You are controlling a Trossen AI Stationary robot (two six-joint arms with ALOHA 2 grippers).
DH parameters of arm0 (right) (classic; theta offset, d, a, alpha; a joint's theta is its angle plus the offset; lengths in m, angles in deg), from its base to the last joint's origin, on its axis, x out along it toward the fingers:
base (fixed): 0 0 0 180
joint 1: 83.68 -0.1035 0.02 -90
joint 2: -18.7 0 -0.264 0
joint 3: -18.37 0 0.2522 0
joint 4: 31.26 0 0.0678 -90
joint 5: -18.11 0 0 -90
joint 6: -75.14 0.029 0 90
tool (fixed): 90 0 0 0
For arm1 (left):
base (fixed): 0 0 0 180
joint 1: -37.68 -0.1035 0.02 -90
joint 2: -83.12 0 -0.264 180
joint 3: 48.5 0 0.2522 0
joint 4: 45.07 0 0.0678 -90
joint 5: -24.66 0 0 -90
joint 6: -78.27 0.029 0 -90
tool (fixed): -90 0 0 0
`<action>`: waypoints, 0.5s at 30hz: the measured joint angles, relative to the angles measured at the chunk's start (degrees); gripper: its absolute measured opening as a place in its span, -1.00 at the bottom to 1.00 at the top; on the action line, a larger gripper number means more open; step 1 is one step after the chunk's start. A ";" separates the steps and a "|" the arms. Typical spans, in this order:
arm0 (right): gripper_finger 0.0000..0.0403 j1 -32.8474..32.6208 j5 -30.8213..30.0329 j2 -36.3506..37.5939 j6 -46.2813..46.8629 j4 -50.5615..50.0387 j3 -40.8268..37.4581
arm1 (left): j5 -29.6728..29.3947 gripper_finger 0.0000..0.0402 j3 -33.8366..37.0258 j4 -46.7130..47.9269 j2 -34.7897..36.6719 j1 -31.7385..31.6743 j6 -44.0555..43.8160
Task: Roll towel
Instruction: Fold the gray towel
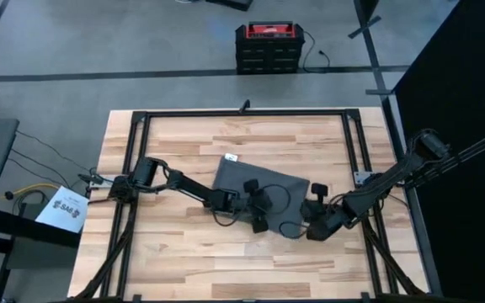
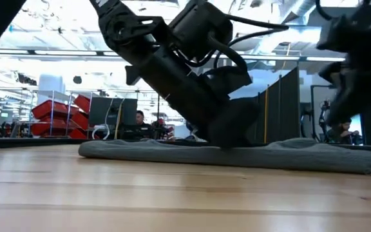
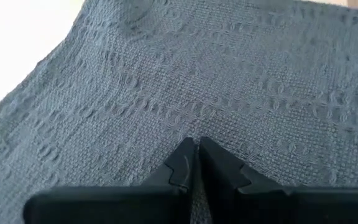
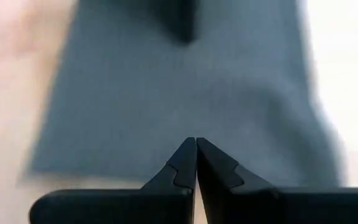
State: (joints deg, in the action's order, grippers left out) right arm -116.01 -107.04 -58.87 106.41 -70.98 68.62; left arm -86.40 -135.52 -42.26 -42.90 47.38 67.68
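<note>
Towel: I see the towel (image 1: 258, 182) lying flat near the middle of the tabletop (image 1: 183, 252), white tag at its far corner.
Left gripper: my left gripper (image 3: 196, 163) is down on the cloth, fingers closed together.
Right gripper: my right gripper (image 4: 196, 163) sits above the towel's right edge, fingers closed, empty.

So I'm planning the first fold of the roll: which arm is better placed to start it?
Probably the left: its tool is shut down on the towel near its middle. The right tool is also shut but hangs over the towel's right end.
</note>
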 joint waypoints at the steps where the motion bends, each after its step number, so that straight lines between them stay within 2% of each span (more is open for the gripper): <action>1: -1.00 1.11 -2.30 -0.17 -1.78 3.12 -0.81 | -0.03 -0.93 0.01 0.12 0.00 -0.07 -0.69; 3: -1.00 4.69 -4.14 -1.00 -5.76 9.17 -2.55 | -0.08 -0.93 -0.02 0.59 0.00 -0.19 -1.40; 7: -1.00 12.37 -3.30 -4.84 -10.04 21.01 -5.87 | -0.26 -0.93 0.01 1.85 0.00 -0.19 -2.11; 12: -1.00 15.80 6.61 -8.26 -9.40 19.26 -6.14 | -5.24 -0.93 -0.04 7.72 0.09 -0.46 -4.77; 15: -1.00 15.09 8.42 -9.29 -7.81 18.02 -5.94 | -6.31 -0.93 -0.04 9.02 0.07 -0.67 -5.19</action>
State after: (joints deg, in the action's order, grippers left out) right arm -100.92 -98.61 -68.16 98.60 -52.97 62.68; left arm -92.71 -135.55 -33.23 -42.83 46.71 62.49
